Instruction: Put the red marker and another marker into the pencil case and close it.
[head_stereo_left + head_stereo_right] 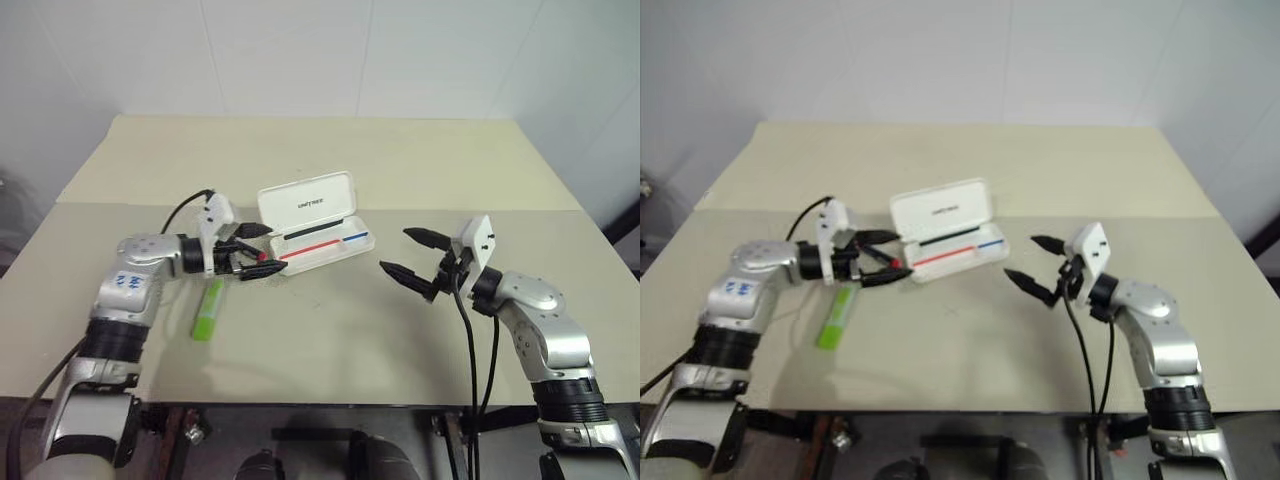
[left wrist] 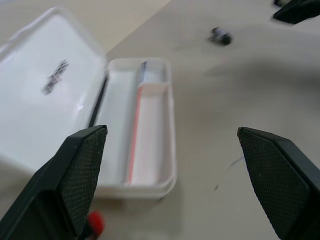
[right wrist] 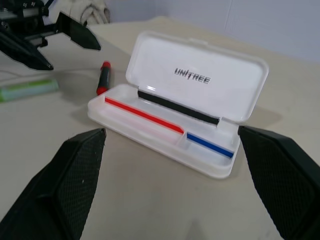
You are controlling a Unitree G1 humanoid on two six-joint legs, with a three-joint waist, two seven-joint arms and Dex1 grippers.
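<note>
Nothing is packed yet: your pencil case (image 3: 190, 110) lies open and empty mid-surface. The red marker (image 3: 103, 77) lies just left of it, under your released left end effector (image 1: 258, 249); the green highlighter (image 1: 208, 309) lies nearer. Right end effector (image 1: 410, 255) released, empty.

White pencil case (image 3: 195, 95) lid open, red marker (image 3: 104, 78) beside it on table, lime-green highlighter (image 1: 208, 309) nearby
</note>
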